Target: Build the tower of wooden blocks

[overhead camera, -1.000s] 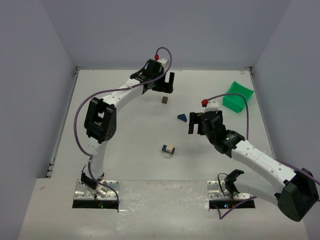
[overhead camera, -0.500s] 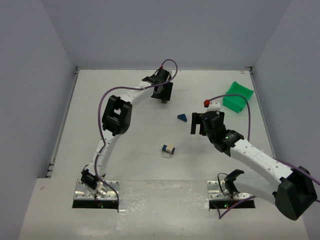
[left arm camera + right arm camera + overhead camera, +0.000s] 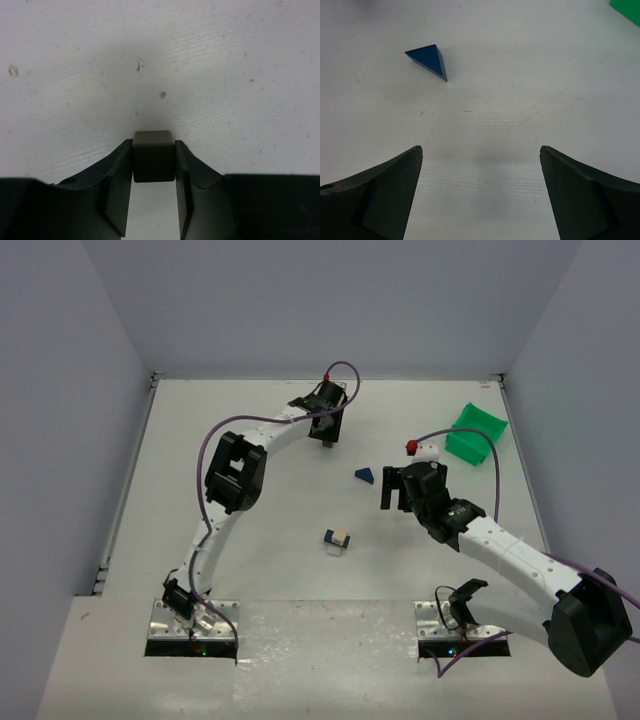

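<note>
Start from the table (image 3: 200, 440). The left arm (image 3: 235, 475) reaches to the far edge, a little left of the middle, and the right arm (image 3: 500, 545) stretches over the right half. The green bin (image 3: 475, 432) sits by the far right corner, out of your way.

The tower (image 3: 337, 538) is only a blue and beige start, standing mid-table towards the near edge. The blue roof piece (image 3: 363, 475) lies between it and the far edge, just left of the right gripper (image 3: 395, 492). That gripper hangs with its jaws spread wide and nothing between them.

Your left gripper (image 3: 326, 432) is clamped on the dark grey-brown block (image 3: 153, 156). Both fingers press its side faces, and the block rests on the table.

- Check that the block sits square and deep between the fingers before you move.
- Lift straight up, then carry it towards the near edge and stop above the tower.
- Line its edges up with the top block, lower slowly, and release only when it rests flat. A small nudge would likely topple so light a stack.
</note>
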{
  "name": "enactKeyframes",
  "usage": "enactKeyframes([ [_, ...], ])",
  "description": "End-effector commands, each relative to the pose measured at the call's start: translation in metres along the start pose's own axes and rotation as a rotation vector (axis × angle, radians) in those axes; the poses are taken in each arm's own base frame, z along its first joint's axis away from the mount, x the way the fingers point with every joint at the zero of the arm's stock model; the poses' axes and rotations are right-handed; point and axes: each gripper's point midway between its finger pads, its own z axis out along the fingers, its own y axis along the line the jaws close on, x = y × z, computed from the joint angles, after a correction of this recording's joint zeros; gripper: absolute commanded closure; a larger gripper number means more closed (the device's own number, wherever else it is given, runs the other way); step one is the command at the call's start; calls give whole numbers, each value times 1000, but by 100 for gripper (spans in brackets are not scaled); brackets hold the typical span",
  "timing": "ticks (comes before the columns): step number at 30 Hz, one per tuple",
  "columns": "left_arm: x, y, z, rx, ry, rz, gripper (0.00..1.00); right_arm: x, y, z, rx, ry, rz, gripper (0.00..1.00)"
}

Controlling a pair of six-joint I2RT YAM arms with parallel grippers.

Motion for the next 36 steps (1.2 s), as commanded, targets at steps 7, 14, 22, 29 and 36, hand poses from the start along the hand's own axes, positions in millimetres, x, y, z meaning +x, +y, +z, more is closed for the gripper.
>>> enactKeyframes([
  [7, -24, -44, -124, 40, -185, 10, 100, -2, 1, -2, -12, -24, 46, 1],
  [14, 29, -66, -216, 120, -218, -23, 100, 5, -4, -6, -16, -31, 60, 1],
  [22, 99, -73, -271, 213, -169, -71, 100, 1, -3, -12, -30, -43, 64, 1],
  [29, 164, -88, -282, 123, -98, 81, 100, 3, -7, -15, -20, -46, 68, 1],
  [36, 171, -105, -275, 155, -55, 104, 100, 4, -11, -16, 2, -39, 70, 1],
])
